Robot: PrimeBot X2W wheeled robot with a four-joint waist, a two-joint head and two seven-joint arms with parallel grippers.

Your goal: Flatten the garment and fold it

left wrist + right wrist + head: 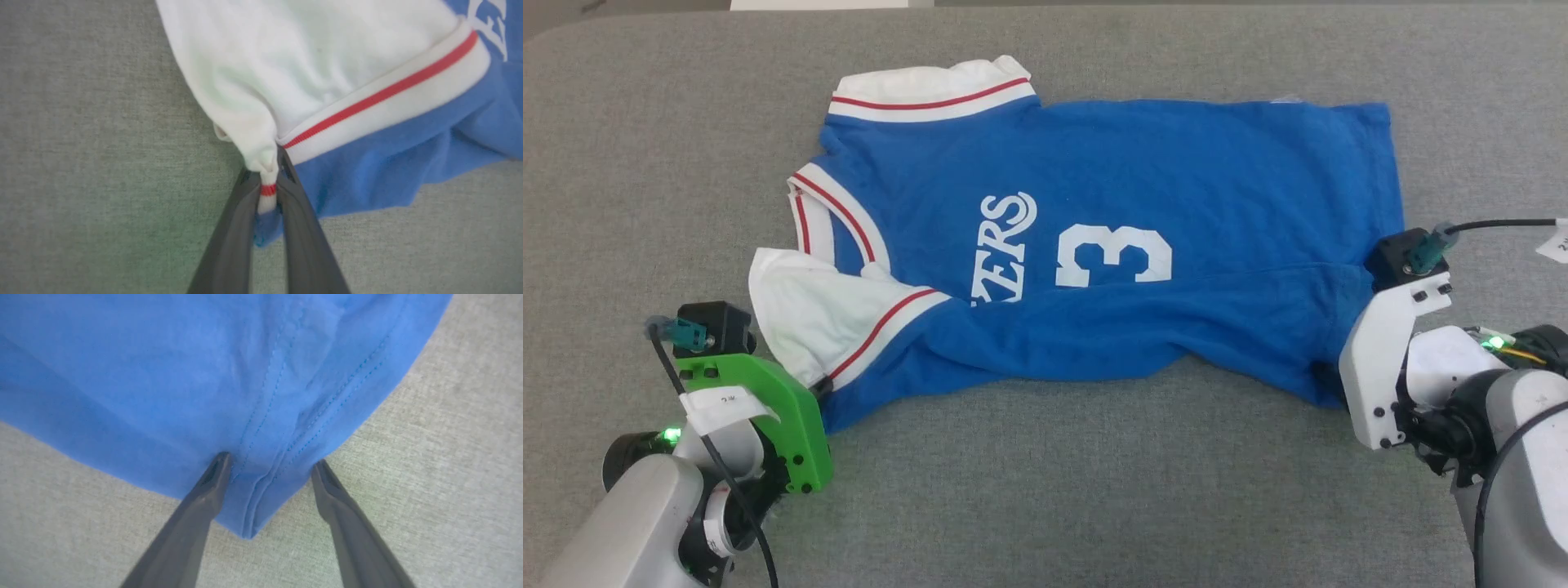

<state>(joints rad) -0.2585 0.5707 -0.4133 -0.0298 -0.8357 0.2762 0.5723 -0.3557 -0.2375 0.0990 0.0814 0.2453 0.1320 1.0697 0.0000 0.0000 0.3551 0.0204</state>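
left jaws pinching garment (1143, 171) sleeve | right jaws apart astride hem

Near middle: bare grey surface (1062, 490) between the two arms, free up to the garment (1176, 180).
Far strip: bare surface beyond the garment, across the whole width.
Left side: bare surface beside the collar and sleeves.
Near left: green mount (768, 400) stands in the way; left gripper (269, 175) pinched tight on the sleeve seam, no gap between its fingers.
Near right: white mount (1380, 367) stands in the way; right gripper (271, 461) fingers spread apart, hem corner between them.
Right side: black cable (1503, 222) crosses here, white tag (1553, 245) at the edge.
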